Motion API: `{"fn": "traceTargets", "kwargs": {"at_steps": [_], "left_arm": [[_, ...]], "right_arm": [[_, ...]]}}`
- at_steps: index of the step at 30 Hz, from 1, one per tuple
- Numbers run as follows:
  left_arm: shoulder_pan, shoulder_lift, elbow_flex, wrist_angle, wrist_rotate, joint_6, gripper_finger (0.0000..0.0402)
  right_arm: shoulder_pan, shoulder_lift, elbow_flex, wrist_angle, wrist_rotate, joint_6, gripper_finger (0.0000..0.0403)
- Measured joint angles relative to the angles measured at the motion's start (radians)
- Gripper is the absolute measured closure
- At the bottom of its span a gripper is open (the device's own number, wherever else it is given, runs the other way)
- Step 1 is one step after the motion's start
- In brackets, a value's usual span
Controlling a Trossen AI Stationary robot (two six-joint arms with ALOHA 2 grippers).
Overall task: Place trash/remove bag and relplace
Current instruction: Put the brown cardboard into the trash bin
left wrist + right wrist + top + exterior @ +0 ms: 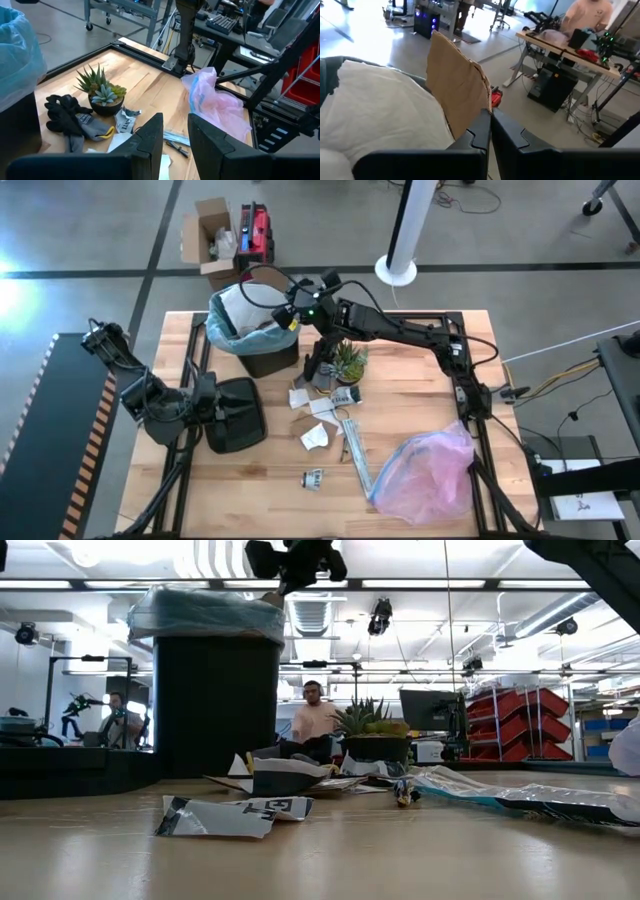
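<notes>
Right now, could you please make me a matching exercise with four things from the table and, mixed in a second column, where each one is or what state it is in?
Things:
1. brown paper piece
2. blue-teal bag
3. pink bag
4. potted plant

Places or states:
A. lining the black bin
B. lying at the table's right front corner
C. pinched in the right end effector, above the bin
D. standing beside the dark gloves

Pairs: 1-C, 2-A, 3-B, 4-D

A robotics lab: red bins [520,725] on racks, monitor [432,710], desks [560,55] with gear, concrete floor [90,240].
</notes>
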Motion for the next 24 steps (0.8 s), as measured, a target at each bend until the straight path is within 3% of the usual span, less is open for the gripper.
{"fn": "traceTargets", "kwargs": {"at_steps": [8,20,24], "left_arm": [[0.0,0.0,-0.001,-0.001,0.001,0.0,0.0326],[-0.001,0.0,-0.001,-0.001,0.021,0.0,0.0326],[-0.001,0.002,-0.001,-0.001,0.021,0.0,0.0326]], "right_arm": [[0.025,0.001,-0.005,-0.002,-0.097,-0.026,0.0403],[0.04,0.003,-0.006,-0.004,-0.126,-0.023,0.0403],[0.044,0.003,-0.007,-0.002,-0.186,-0.031,0.0403]]}}
